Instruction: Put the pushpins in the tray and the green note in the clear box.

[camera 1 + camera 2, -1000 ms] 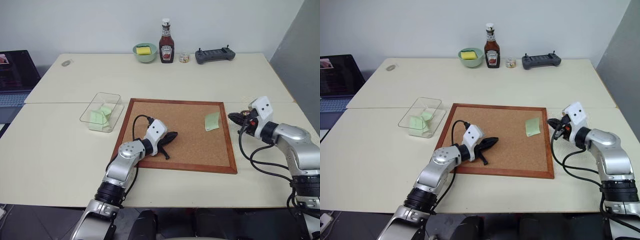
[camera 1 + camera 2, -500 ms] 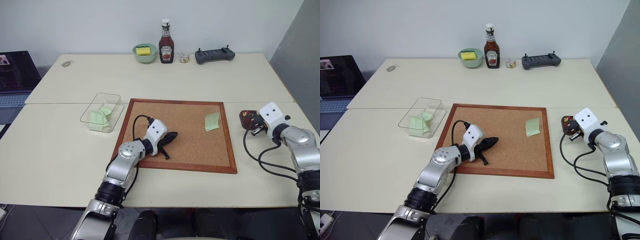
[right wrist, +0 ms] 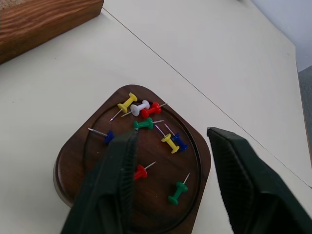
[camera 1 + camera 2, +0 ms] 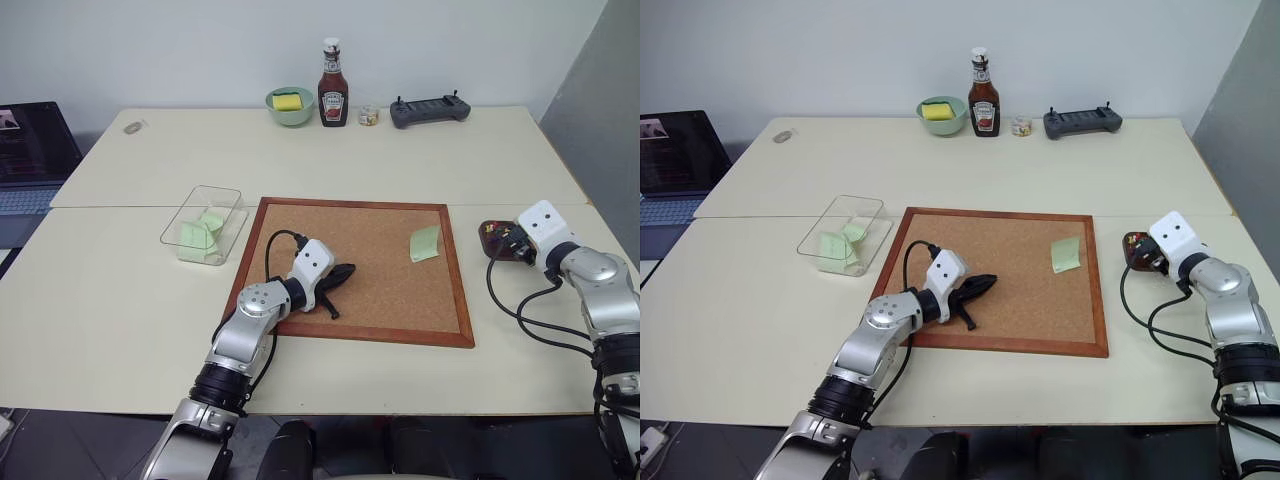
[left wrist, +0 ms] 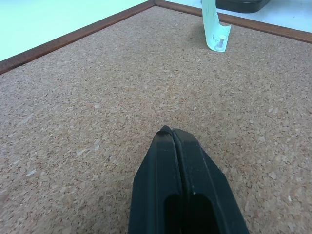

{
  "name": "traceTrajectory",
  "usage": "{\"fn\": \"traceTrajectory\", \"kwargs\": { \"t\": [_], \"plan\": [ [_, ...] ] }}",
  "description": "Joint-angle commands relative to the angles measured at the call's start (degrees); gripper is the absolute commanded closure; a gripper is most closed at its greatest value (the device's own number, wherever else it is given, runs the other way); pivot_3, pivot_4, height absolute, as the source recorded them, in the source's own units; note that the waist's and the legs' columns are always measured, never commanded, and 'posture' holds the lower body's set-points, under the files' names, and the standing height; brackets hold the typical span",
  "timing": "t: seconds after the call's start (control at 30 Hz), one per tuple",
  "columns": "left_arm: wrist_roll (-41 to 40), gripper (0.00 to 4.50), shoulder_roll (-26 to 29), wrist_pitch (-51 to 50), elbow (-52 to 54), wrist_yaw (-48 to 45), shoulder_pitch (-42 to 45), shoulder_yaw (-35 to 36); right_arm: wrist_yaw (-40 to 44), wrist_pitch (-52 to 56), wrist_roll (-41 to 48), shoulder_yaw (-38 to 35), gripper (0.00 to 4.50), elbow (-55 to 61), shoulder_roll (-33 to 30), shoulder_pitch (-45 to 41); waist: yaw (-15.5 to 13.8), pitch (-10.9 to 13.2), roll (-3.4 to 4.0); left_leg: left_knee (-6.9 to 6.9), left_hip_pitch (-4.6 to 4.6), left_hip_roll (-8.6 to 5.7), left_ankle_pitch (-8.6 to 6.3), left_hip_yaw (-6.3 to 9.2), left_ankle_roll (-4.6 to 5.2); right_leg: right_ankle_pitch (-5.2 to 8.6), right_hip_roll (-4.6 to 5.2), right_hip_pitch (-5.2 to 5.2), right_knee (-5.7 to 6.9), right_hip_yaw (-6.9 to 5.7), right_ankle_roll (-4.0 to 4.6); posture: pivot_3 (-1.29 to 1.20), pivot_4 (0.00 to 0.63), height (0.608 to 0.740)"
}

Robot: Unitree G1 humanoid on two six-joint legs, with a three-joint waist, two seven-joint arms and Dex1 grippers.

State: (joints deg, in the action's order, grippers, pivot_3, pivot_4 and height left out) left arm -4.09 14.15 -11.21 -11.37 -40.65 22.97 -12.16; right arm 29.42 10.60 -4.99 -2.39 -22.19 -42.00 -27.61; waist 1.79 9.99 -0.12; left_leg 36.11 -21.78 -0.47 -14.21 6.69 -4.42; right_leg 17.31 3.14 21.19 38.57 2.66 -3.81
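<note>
Both arms are showing silver-grey metal shells with black ribbed joint rings. Each wrist is carrying a white boxy camera housing with two small dark dots on its face. Left gripper [image 4: 343,272]: two matte black fingers, tapering, with oval cutouts near the base. Right gripper [image 3: 170,183]: same black fingers, broad and flat-faced. Black cables are looping off both wrists, roughly 10 o'clock on the left housing, 6 o'clock under the right.

Red, blue, yellow, green and white pushpins [image 3: 146,124] lie in the dark brown tray [image 3: 73,165].
</note>
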Motion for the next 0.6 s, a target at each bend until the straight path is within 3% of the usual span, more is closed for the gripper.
{"fn": "traceTrajectory", "kwargs": {
  "t": [0.03, 0.07, 0.37, 0.6],
  "plan": [
    [1.5, 4.5, 0.0, -1.5, -2.7, -0.3, -2.3, -2.4, 3.5, 4.3, 7.2, -5.3, 1.03, 8.6, 0.2, 1.3, 0.0, 0.0, 0.0, 0.0, 0.0, 0.0, 0.0, 0.0, 0.0, 0.0, 0.0, 0.0, 0.0, 0.0, 0.0, 0.0, 0.15, 0.74],
    [1.5, 4.5, 0.1, -1.5, -2.7, -0.3, -2.3, -2.5, 6.0, 6.8, 10.0, -6.0, 0.88, 11.6, 0.2, 2.6, 0.0, 0.0, 0.0, 0.0, -0.01, 0.0, 0.0, 0.0, 0.0, 0.0, 0.0, 0.0, 0.0, 0.0, 0.0, 0.0, 0.15, 0.74],
    [1.4, 4.5, 0.4, -1.3, -2.9, -0.7, -2.2, -2.5, 17.0, 24.9, 26.1, -4.8, 0.88, 32.4, 1.5, 12.3, 0.0, 0.0, 0.03, 0.0, 0.0, 0.01, 0.0, 0.06, 0.01, 0.0, -0.01, -0.04, -0.03, -0.04, 0.0, 0.0, 0.15, 0.74],
    [1.5, 4.5, 0.5, -1.3, -3.0, -0.6, -2.0, -2.5, 14.7, 22.4, 22.8, 2.4, 0.88, 31.8, 6.8, 9.8, 0.0, 0.0, 0.02, 0.0, 0.02, 0.02, -0.01, 0.07, 0.01, 0.03, -0.02, -0.05, -0.03, -0.06, -0.07, 0.0, 0.15, 0.74]
  ]
}}
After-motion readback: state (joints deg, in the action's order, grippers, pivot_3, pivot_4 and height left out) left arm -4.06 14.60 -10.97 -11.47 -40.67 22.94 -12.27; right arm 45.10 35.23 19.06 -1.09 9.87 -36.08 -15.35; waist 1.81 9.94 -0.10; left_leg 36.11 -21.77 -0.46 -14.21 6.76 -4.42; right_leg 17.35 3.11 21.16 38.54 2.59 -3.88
